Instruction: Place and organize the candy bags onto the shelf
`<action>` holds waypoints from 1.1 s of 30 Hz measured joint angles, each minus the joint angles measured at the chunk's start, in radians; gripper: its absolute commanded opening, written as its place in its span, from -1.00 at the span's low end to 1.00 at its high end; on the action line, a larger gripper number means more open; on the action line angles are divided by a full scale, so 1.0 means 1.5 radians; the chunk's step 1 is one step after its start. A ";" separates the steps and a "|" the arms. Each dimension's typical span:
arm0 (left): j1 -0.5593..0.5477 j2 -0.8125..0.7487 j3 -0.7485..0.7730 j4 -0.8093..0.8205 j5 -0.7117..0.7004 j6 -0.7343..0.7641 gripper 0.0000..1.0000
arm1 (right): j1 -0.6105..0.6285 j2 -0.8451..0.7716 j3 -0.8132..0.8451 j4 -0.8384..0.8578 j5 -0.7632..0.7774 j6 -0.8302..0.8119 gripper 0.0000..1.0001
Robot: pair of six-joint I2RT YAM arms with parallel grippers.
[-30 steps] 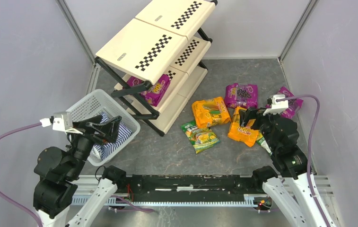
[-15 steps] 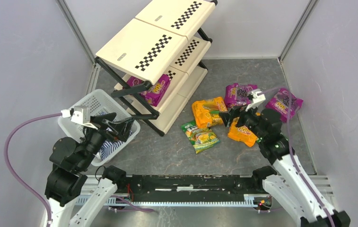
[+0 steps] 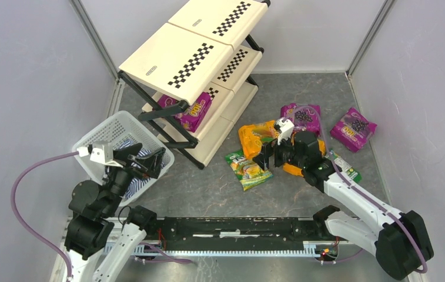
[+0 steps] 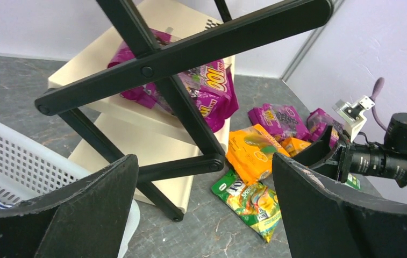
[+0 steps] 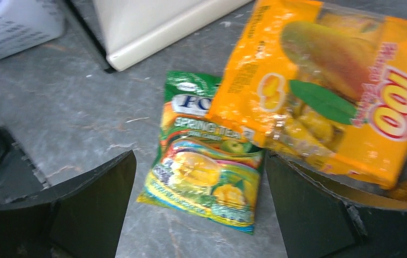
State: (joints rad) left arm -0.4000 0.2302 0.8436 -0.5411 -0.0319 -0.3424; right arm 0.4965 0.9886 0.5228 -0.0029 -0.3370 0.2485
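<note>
- Left gripper: hangs over the white mesh basket by the left edge of the tabletop, jaws wide apart, nothing between them. It is well apart from the loose bags.
- Right gripper: jaws spread and empty, low over the middle of the tabletop. This arm is clearly the nearer one to the loose bags.
- Green candy bag: lies flat directly below and ahead of the right gripper, one finger to each side in the wrist view. Its long axis runs away from the gripper, so I judge the jaws would close across its short width. From above it slants from far-left to near-right.
- Orange candy bag: overlaps the green bag's far right corner, so a grasp at the near end looks safer.
- Two purple grape bags: flat, toward the far right corner.
- Shelf: stands at the far left corner and lies leftward and far from the right gripper. Purple bags are already on its middle tier.
</note>
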 measured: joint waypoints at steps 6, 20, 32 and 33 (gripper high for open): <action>0.000 -0.049 -0.036 0.012 -0.060 0.000 1.00 | -0.008 -0.004 -0.002 -0.009 0.104 -0.020 0.96; 0.000 -0.054 -0.049 0.013 -0.099 0.000 1.00 | -0.156 0.145 0.051 0.011 0.082 0.001 0.96; 0.000 -0.052 -0.054 0.014 -0.098 0.000 1.00 | -0.192 0.202 0.019 0.117 -0.045 0.048 0.86; 0.000 -0.051 -0.055 0.013 -0.098 0.000 0.99 | -0.193 0.202 0.010 0.127 -0.060 0.054 0.86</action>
State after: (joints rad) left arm -0.4000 0.1535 0.7616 -0.5209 -0.1783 -0.3424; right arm 0.2077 1.2911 0.5377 0.1879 -0.4263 0.3294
